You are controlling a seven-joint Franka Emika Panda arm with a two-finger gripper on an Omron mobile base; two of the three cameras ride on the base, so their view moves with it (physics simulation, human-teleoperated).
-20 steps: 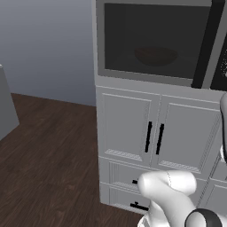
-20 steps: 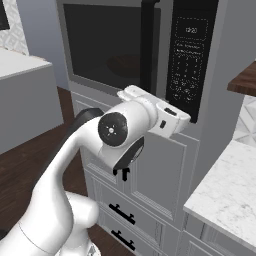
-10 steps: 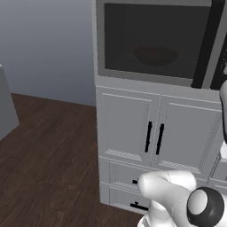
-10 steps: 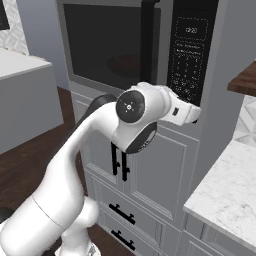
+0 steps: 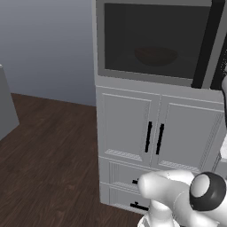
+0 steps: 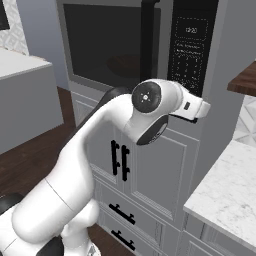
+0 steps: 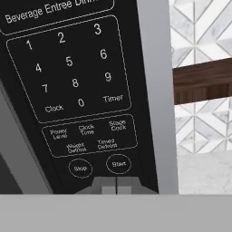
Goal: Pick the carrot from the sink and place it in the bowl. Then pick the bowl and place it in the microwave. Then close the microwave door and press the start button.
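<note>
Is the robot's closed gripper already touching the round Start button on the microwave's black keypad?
Cannot tell. In the hand view the shut gripper sits just below the Start button, very close to the black keypad, but no contact or gap shows plainly.

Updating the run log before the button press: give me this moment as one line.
stage: start press pending | microwave door: closed | bowl: inside microwave | end effector: shut, just below Start button

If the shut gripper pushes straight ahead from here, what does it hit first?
Most likely the microwave's dark vertical keypad panel: the shut gripper points at its bottom edge, just below the round Start button. How much gap remains is unclear.
</note>
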